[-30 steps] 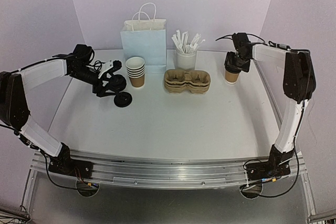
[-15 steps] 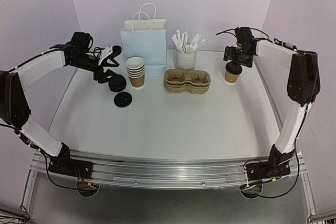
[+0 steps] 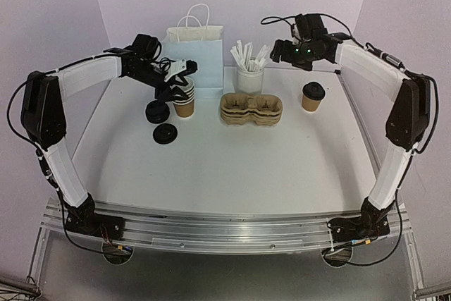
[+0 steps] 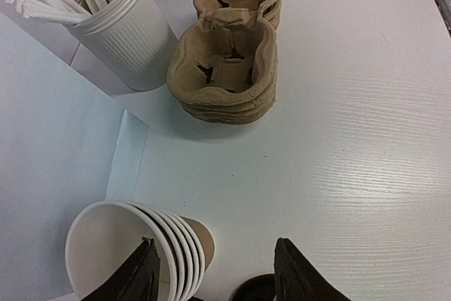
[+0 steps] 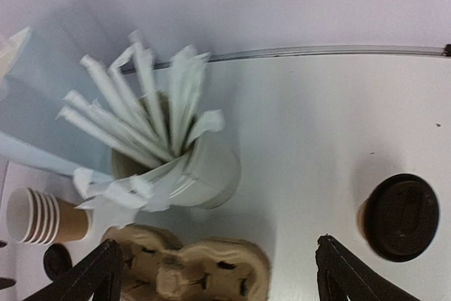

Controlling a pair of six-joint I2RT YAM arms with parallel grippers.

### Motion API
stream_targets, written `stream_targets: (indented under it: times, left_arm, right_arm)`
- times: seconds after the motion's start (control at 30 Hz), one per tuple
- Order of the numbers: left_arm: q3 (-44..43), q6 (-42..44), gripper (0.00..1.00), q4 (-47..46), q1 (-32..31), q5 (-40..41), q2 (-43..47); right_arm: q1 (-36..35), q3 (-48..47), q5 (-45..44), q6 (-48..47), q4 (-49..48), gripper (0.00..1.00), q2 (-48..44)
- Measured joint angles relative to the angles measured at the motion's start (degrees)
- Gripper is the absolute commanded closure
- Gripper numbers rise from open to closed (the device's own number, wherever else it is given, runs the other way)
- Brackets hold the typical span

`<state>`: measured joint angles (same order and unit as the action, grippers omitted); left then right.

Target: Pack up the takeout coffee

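Left wrist view shows the left end effector (image 4: 215,244) released over the cup stack (image 4: 113,244). The right end effector (image 5: 218,242) hangs released above the straws (image 5: 141,114).

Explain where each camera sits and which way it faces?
Top external: above and behind, facing the table; left arm and right arm show.
Left wrist: on the wrist, looking past the left gripper at the cup stack.
Right wrist: likewise, past the right gripper at the straw cup and lidded cup.
All share the carrier trays.
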<state>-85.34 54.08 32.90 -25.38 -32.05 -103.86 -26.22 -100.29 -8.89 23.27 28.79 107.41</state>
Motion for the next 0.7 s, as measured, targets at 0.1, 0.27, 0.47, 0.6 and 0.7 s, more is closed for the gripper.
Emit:
stream_targets:
  times: [0.1, 0.27, 0.47, 0.6, 0.7]
  left_arm:
    - [-2.5, -0.1, 0.53, 0.2, 0.1, 2.3, -3.0]
    - [-5.8, -0.1, 0.61, 1.4, 0.6, 4.9, -5.7]
    - [-8.3, 0.2, 0.71, 3.5, 0.7, 6.9, -7.5]
    - [-8.4, 0.5, 0.73, 5.2, 0.7, 7.3, -8.0]
    - [-8.4, 0.5, 0.77, 6.1, 0.7, 7.8, -8.3]
  right_arm:
    - [-3.7, 0.0, 2.2, 2.2, 0.0, 0.15, -0.1]
    - [-7.5, 0.0, 4.4, 6.9, -2.1, 0.17, -0.1]
    - [-11.8, -2.1, 6.3, 10.2, -5.3, 0.19, 2.0]
    - [-13.2, -4.0, 7.5, 11.6, -6.2, 0.21, 4.8]
    - [-13.9, -6.0, 8.4, 13.1, -6.6, 0.25, 7.6]
